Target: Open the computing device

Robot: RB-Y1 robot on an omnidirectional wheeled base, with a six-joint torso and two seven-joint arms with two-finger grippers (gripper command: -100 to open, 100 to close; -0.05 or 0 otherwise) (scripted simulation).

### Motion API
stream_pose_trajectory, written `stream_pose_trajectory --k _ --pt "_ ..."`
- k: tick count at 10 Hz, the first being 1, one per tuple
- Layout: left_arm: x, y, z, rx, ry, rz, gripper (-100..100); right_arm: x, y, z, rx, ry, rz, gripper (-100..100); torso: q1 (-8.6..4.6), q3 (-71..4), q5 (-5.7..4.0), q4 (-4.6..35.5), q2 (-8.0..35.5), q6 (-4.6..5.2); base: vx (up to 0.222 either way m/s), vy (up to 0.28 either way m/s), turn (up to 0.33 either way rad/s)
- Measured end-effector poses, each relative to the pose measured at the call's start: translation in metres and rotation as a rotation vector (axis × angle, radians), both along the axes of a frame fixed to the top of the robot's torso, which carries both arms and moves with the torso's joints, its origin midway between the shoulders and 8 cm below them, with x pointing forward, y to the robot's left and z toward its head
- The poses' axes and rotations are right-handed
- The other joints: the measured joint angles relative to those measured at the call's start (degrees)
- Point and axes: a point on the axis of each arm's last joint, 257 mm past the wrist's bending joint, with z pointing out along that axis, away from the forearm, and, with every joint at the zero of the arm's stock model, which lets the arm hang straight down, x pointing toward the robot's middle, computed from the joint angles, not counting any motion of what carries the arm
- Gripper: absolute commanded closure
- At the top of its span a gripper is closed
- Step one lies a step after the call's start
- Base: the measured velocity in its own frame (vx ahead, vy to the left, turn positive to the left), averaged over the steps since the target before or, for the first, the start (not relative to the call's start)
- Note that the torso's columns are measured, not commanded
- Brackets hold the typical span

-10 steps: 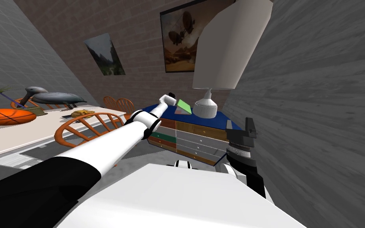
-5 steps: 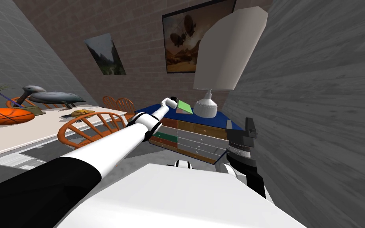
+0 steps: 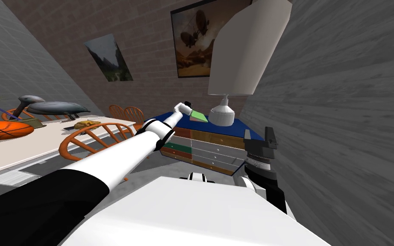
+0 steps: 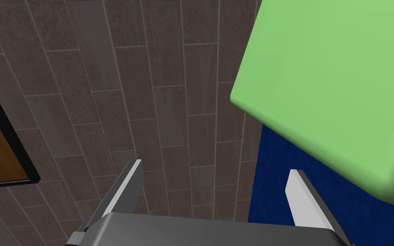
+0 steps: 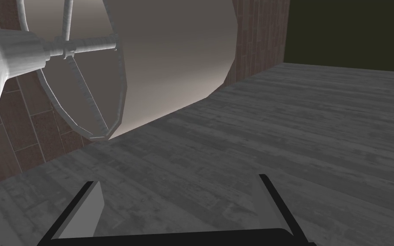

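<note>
Left claw (image 4: 215,166) is hanging spread just beside the green laptop (image 4: 333,85), which is lying past one finger, outside the gap.

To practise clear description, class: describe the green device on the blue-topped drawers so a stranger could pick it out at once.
Find the chest of drawers with the blue top by the brick wall. On it, beside the white lamp, sits the flat green device, just ahead of the left end effector. It alone is bright green and slab-shaped; the lamp is white with a tall shade.
</note>
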Motion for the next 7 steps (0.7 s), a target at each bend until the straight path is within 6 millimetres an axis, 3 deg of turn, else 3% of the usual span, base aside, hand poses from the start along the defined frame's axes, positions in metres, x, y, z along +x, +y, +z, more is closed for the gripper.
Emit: stream_pose_trajectory --k 4,5,7 --pt "-0.004 -0.007 0.028 -0.005 -0.002 0.005 -100 0.000 0.000 0.000 0.000 0.000 0.000 0 -0.13 0.01 -0.05 0.00 0.01 0.01 0.005 0.030 -0.005" --pt "-0.004 -0.006 0.028 -0.006 0.000 0.006 0 0.000 0.000 0.000 0.000 0.000 0.000 0 -0.17 -0.01 -0.06 -0.01 -0.01 0.01 0.000 0.000 0.000" --pt "-0.004 -0.006 0.028 -0.006 0.000 0.006 0 0.000 0.000 0.000 0.000 0.000 0.000 0 -0.15 -0.02 -0.06 -0.01 -0.02 0.01 0.000 0.000 0.000"
